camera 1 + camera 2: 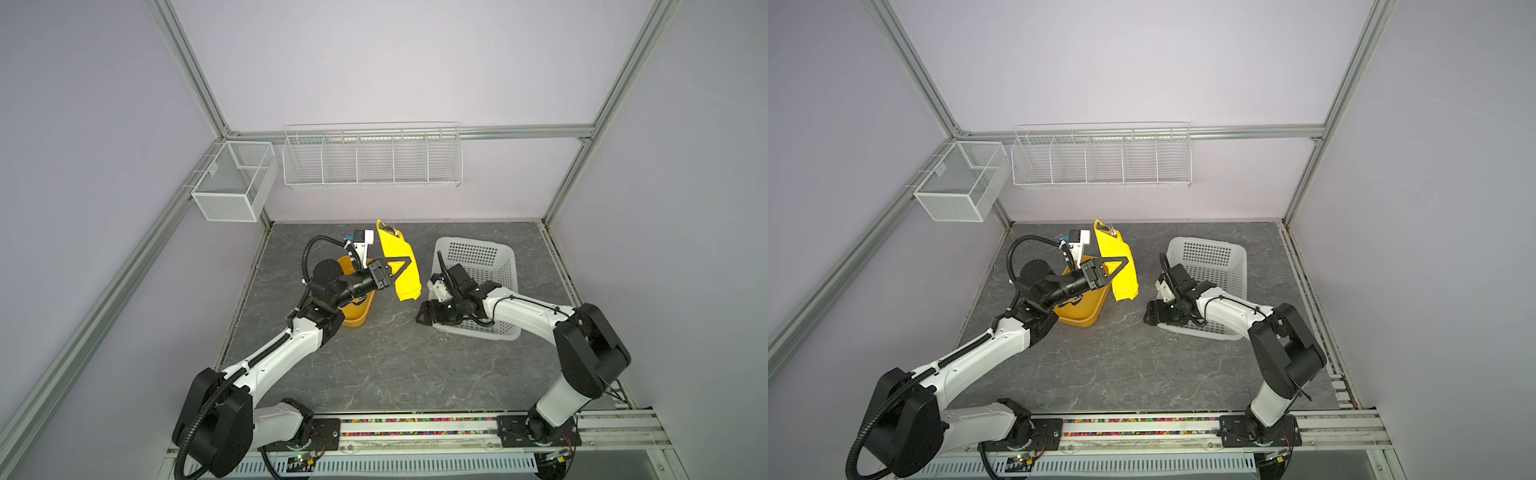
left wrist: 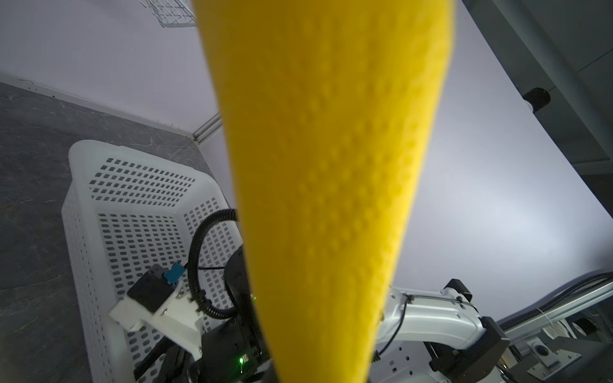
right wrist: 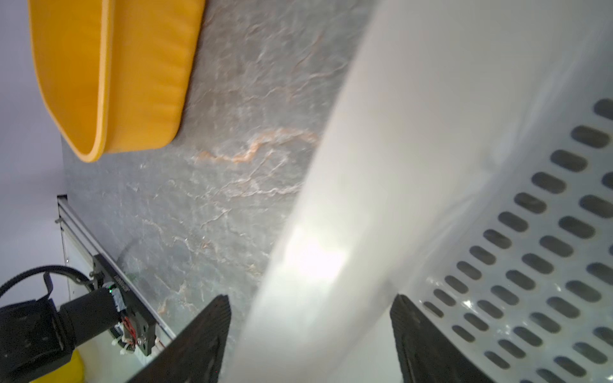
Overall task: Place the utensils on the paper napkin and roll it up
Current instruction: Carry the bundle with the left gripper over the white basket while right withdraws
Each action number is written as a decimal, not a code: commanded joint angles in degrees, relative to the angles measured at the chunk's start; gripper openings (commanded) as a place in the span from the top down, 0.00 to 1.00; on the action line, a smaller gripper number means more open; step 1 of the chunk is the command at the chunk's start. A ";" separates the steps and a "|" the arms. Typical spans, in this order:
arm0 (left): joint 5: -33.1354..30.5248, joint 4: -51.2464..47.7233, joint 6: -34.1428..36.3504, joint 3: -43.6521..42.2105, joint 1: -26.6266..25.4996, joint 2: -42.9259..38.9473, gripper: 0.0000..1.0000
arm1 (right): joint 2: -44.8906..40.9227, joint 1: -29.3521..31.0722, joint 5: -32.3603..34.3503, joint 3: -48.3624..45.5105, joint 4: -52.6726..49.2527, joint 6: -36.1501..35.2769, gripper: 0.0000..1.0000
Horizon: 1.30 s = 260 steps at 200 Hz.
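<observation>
Rolled paper napkin (image 2: 325, 165) sits closest, filling the left wrist view, its yellow surface dimpled. In both top views the left gripper (image 1: 405, 266) (image 1: 1121, 266) is pinched tight on the roll's middle and holds it slanted between the orange tub (image 1: 357, 318) and the white perforated basket (image 1: 473, 241), toward the far side of the table (image 1: 374, 361). The utensils (image 1: 388, 226) show only as fork tines at the roll's far end. Right gripper (image 3: 310, 305) is at the basket's near corner, jaws spread either side of its wall; contact unclear.
</observation>
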 commanded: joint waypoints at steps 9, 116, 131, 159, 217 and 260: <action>-1.33 0.73 0.75 -0.59 0.87 -2.45 1.00 | 0.73 6.86 -0.94 0.62 2.03 1.18 0.22; 3.27 -6.30 3.21 5.32 -0.47 4.31 1.00 | -25.08 -6.58 15.34 -2.86 -9.75 -0.57 0.21; 3.28 -11.61 6.50 9.01 -2.81 7.56 1.00 | -29.37 -10.89 16.85 -4.69 -10.35 0.21 0.20; 3.75 -16.92 9.99 14.92 -7.34 15.11 1.00 | -35.58 -17.73 17.67 -7.14 -12.85 1.07 0.19; 4.21 -24.31 12.62 27.73 -14.83 32.63 1.00 | -42.12 -28.64 16.56 -12.04 -17.49 2.74 0.17; 1.27 -35.30 18.60 38.66 -18.83 44.11 1.00 | -44.74 -29.27 16.00 -14.67 -17.08 1.60 0.16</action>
